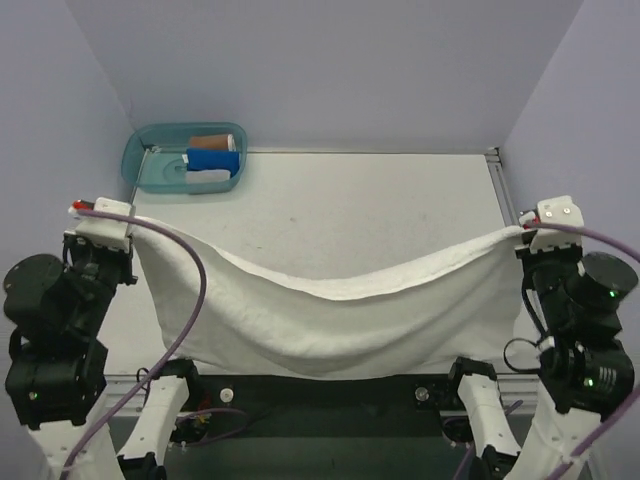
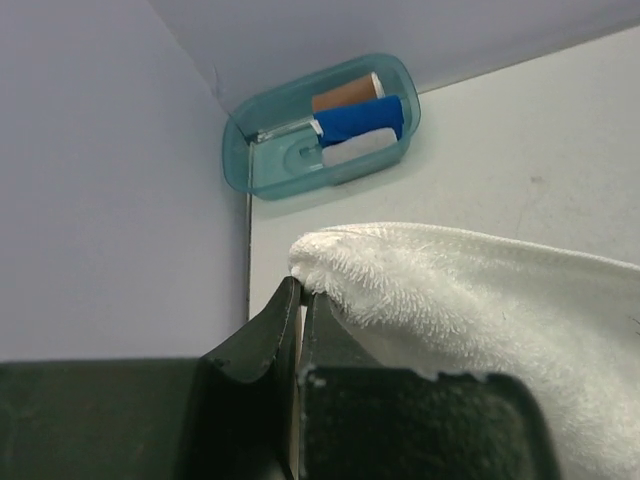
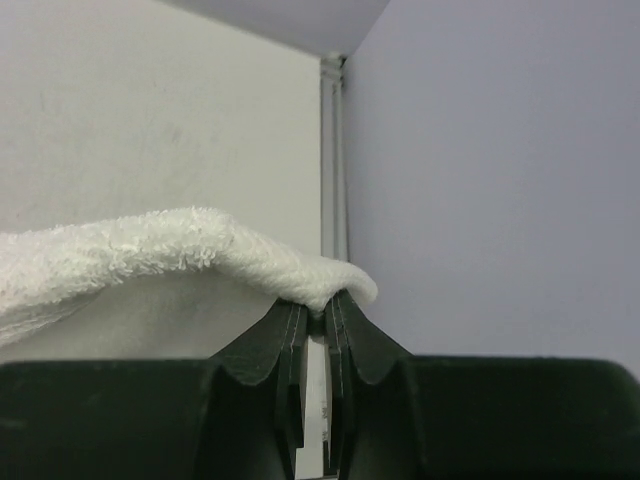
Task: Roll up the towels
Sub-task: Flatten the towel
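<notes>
A white terry towel (image 1: 330,310) hangs stretched between my two arms above the table, sagging in the middle, its lower edge near the table's front. My left gripper (image 1: 133,238) is shut on the towel's left corner; in the left wrist view the fingertips (image 2: 303,292) pinch the fluffy corner of the towel (image 2: 450,290). My right gripper (image 1: 521,238) is shut on the right corner; in the right wrist view the towel (image 3: 150,245) drapes over the closed gripper (image 3: 317,308).
A teal plastic bin (image 1: 150,170) at the back left holds a rolled brown towel (image 1: 215,142), a rolled blue towel (image 1: 213,160) and a white roll (image 1: 208,177). Side walls stand close to both arms. A metal rail (image 1: 503,195) edges the table's right side.
</notes>
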### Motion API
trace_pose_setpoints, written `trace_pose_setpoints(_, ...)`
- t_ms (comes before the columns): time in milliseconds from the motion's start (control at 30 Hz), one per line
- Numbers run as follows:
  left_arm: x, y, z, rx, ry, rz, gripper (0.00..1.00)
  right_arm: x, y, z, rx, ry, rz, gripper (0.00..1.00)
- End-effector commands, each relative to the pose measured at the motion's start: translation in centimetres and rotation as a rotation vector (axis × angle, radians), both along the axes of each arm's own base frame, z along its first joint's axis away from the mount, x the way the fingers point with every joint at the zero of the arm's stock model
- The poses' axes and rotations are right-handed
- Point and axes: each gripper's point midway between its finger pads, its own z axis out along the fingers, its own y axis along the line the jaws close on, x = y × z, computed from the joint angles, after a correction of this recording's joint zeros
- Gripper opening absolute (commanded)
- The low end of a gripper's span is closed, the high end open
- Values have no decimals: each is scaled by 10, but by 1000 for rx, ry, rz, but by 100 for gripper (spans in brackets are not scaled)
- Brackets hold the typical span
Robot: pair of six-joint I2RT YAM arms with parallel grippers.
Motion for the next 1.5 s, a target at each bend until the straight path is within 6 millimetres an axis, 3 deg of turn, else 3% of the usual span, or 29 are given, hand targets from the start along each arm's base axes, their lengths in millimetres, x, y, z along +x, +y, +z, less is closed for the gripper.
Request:
trace_pose_setpoints(0, 53, 13, -68, 18, 189, 40, 0, 64, -12, -58, 45, 176, 11, 0)
trace_pose_setpoints(100, 80, 20, -105, 53, 228, 54, 0, 99, -16, -114, 86, 300, 25, 0)
trace_pose_setpoints(133, 90, 20, -138, 55, 296, 49, 0, 106, -16, -129, 102, 333, 25, 0)
trace_pose_setpoints(200, 112, 22, -152, 59, 288, 47, 0, 127, -20, -168, 128, 420, 23, 0)
trace_pose_setpoints(233, 125, 22, -181, 54, 358, 40, 0, 134, -20, -181, 139, 449, 23, 0)
trace_pose_setpoints(267, 135, 22, -191, 49, 373, 39, 0, 143, -21, -209, 156, 526, 18, 0)
trace_pose_setpoints(300, 149, 22, -193, 46, 356, 40, 0, 154, -25, -217, 157, 532, 11, 0)
trace_pose_setpoints(333, 164, 21, -216, 40, 418, 29, 0, 160, -24, -229, 161, 560, 13, 0)
trace_pose_setpoints(367, 174, 17, -224, 37, 436, 15, 0, 170, -25, -251, 177, 623, 9, 0)
trace_pose_setpoints(400, 189, 14, -224, 33, 416, 2, 0, 178, -27, -260, 183, 638, 6, 0)
trace_pose_setpoints(433, 201, 11, -246, 30, 473, -12, 0, 185, -28, -268, 187, 661, 2, 0)
trace_pose_setpoints(500, 225, 3, -248, 42, 459, -25, 0, 206, -34, -289, 201, 710, -14, 0)
trace_pose_setpoints(533, 237, 3, -266, 43, 503, -25, 0, 212, -36, -296, 202, 726, -22, 0)
trace_pose_setpoints(567, 249, 2, -263, 37, 494, -26, 0, 219, -38, -316, 216, 781, -30, 0)
trace_pose_setpoints(600, 261, 2, -281, 31, 537, -26, 0, 234, -41, -310, 220, 760, -41, 0)
trace_pose_setpoints(667, 274, 1, -293, 16, 577, -23, 0, 247, -45, -329, 232, 811, -60, 0)
trace_pose_setpoints(700, 286, 0, -283, 13, 576, -25, 0, 252, -47, -332, 238, 821, -75, 0)
trace_pose_setpoints(733, 291, 0, -300, 6, 628, -26, 20, 269, -51, -318, 233, 787, -85, 4)
trace_pose_setpoints(800, 300, -3, -289, -20, 638, -24, 47, 272, -56, -323, 247, 831, -114, 20)
trace_pose_setpoints(833, 301, -4, -287, -35, 645, -28, 62, 282, -64, -307, 266, 793, -133, 41)
trace_pose_setpoints(900, 294, -8, -279, -76, 659, -46, 72, 276, -64, -294, 294, 801, -127, 59)
trace_pose_setpoints(967, 283, -7, -262, -85, 638, -69, 76, 262, -64, -274, 313, 792, -98, 62)
trace_pose_setpoints(1000, 268, -8, -250, -82, 632, -82, 76, 255, -63, -268, 322, 794, -83, 69)
trace_pose_setpoints(1100, 222, -18, -255, -92, 715, -187, 76, 212, -54, -253, 308, 841, 9, 70)
trace_pose_setpoints(1133, 206, -20, -242, -81, 699, -205, 76, 199, -51, -252, 304, 862, 28, 70)
trace_pose_setpoints(1267, 135, -33, -261, -88, 834, -280, 75, 128, -28, -247, 277, 958, 138, 68)
trace_pose_setpoints(1333, 116, -40, -266, -68, 857, -321, 74, 100, -17, -264, 278, 1030, 190, 65)
trace_pose_setpoints(1367, 102, -41, -281, -62, 909, -326, 74, 87, -12, -267, 284, 1061, 202, 64)
trace_pose_setpoints(1467, 89, -40, -301, 28, 957, -318, 73, 57, -4, -293, 294, 1175, 240, 57)
